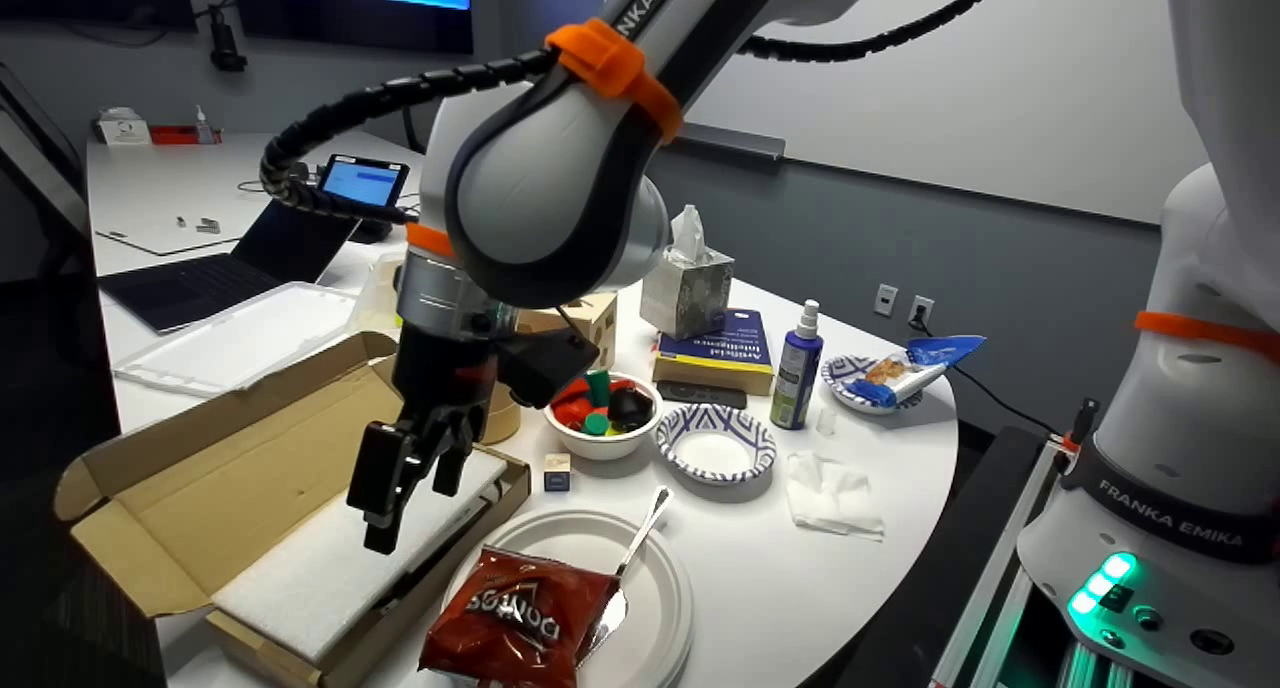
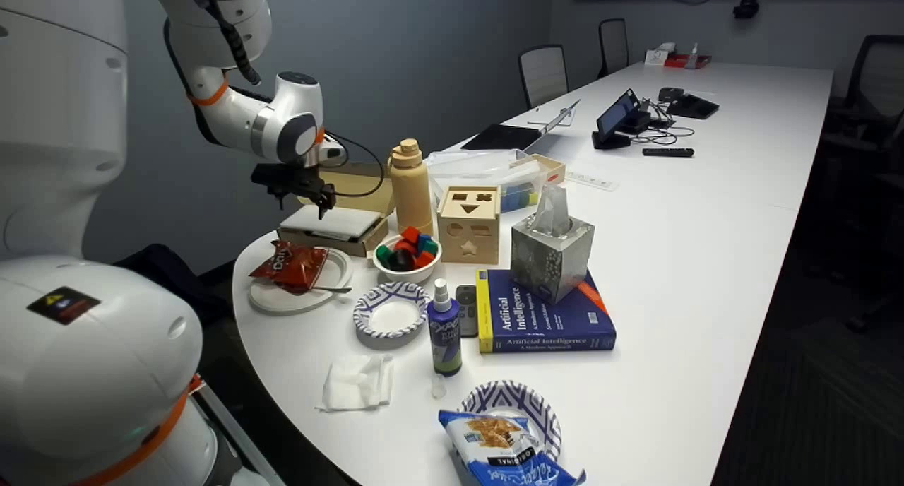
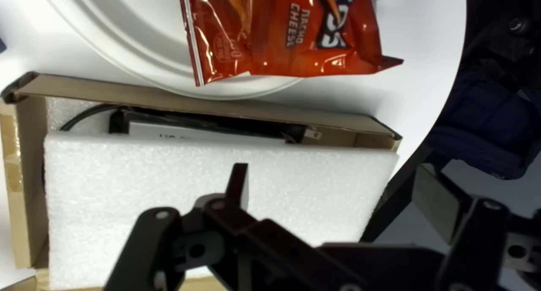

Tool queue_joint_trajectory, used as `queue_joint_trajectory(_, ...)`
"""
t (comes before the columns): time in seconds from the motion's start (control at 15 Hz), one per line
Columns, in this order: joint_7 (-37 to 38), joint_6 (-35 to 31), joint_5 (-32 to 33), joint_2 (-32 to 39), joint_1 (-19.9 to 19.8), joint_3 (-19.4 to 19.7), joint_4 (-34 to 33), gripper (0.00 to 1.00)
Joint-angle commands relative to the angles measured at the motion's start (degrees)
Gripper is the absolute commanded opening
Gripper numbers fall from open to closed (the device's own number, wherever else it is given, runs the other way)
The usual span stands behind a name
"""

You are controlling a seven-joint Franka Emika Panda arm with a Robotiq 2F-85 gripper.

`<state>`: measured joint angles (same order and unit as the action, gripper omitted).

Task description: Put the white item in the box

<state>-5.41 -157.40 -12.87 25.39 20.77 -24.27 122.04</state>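
The claw [image 3: 334, 193] hangs over the cardboard box [image 1: 250, 453], its fingers [image 3: 435, 202] spread wide apart. The white foam sheet [image 3: 127, 185] lies lengthwise in the box, covering most of its opening; how deep it sits I cannot tell. Along one long wall of the box, an uncovered strip shows a black item [image 3: 211, 124] with a white label [image 3: 236, 138] and a bit of cable [image 3: 84, 112]. On the tabletop [image 1: 760, 578] just beside that wall of the box is a white plate [image 1: 660, 608], bearing a red chip bag [image 1: 520, 608] and a silver utensil [image 1: 610, 616]. In an exterior view, a tan bottle [image 2: 412, 196] stands just beside the box, and a bowl [image 2: 406, 275] of coloured blocks [image 2: 425, 260] is near it.
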Motion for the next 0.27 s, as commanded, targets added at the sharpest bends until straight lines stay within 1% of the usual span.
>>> queue_joint_trajectory(0.0,2.3,0.9,0.6,-3.3,0.1,-0.6,0.9,1.00)
queue_joint_trajectory(0.07,2.2,1.3,-0.2,-4.1,-0.3,-1.3,1.0,1.00)
queue_joint_trajectory(0.2,3.5,2.0,-0.1,-5.9,0.1,-1.2,1.5,1.00)
